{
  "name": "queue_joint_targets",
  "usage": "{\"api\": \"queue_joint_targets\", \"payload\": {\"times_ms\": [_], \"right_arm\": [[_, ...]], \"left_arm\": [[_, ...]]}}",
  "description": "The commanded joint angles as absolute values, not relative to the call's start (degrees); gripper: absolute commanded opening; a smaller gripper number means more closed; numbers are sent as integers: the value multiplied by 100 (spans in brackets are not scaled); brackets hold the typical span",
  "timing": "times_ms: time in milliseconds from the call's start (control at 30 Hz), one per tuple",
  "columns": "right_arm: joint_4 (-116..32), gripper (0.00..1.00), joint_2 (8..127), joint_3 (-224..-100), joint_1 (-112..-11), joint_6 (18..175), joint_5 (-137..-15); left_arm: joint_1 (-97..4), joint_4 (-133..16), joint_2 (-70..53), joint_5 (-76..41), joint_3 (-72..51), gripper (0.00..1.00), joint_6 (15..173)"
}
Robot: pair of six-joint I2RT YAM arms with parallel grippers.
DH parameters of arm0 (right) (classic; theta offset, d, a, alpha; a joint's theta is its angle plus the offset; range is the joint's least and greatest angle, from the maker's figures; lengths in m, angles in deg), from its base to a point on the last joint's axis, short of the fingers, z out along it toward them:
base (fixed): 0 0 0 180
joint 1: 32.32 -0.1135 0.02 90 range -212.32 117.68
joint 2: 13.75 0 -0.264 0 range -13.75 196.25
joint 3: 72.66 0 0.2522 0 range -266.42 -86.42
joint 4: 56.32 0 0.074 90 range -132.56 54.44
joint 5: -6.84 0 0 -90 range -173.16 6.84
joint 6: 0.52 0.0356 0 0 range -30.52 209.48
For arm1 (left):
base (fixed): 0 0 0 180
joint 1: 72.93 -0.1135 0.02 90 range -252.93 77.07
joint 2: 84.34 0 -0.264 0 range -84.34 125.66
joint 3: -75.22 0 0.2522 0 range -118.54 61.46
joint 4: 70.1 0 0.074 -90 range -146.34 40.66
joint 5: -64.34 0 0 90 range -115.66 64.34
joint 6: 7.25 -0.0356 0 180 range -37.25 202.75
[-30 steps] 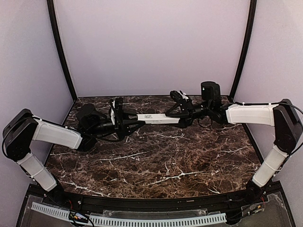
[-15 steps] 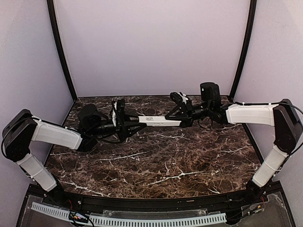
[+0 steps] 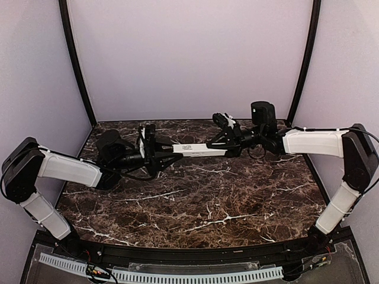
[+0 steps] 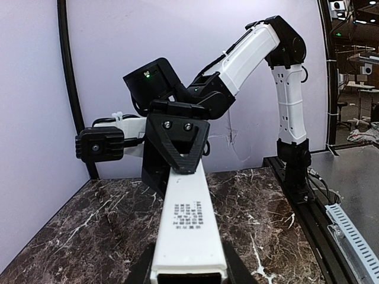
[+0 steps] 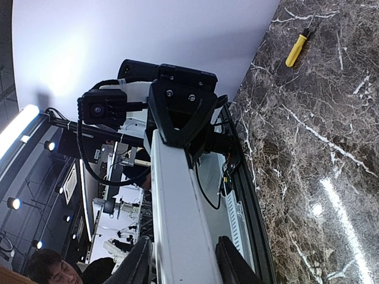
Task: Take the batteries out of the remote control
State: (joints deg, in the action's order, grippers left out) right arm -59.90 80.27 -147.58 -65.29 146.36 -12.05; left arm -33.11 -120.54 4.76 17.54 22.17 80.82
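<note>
Because the remote control [image 3: 198,149] is a slim bar of smooth hard plastic, I judge it to be light, stiff and liable to slip or twist under a weak pinch. I recommend taking hold across the narrow long edges, close to either end, so that the middle span is free for access to the battery recess.

Position: the bar hangs level above the tabletop [image 3: 195,207], toward 12 o'clock in the top view. The left gripper [image 3: 170,155] has its jaws clamped narrow on the 9 o'clock end. The right gripper [image 3: 228,145] has its jaws part open around the 3 o'clock end. Each wrist view shows the opposite gripper's black triangular finger at the far end.

Appearance: white, rectangular in section, with square ends. A small block of dark print [image 4: 186,214] sits on the upward face. No batteries and no open recess are visible, so I cannot tell which face carries the compartment. A yellow-handled tool [image 5: 296,50] lies on the tabletop, well apart from the bar.
</note>
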Motion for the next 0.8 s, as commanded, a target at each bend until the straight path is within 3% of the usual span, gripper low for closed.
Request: {"api": "queue_joint_targets", "payload": {"times_ms": [0, 233, 467, 767], "right_arm": [[-6380, 37, 7874, -14698, -6615, 14752, -1113], [-6299, 44, 7745, -14641, -6615, 14663, -1158], [-5849, 67, 7711, -14665, -6614, 14374, -1314], [-5161, 90, 7707, -14792, -6613, 14029, -1473]], "left_arm": [[-3285, -12222, 299, 1617, 2283, 0, 8154], [-3287, -12447, 274, 1674, 2306, 0, 8241], [-3283, -12443, 185, 1753, 2347, 0, 8414], [-3277, -12072, 133, 1770, 2263, 0, 8103]]}}
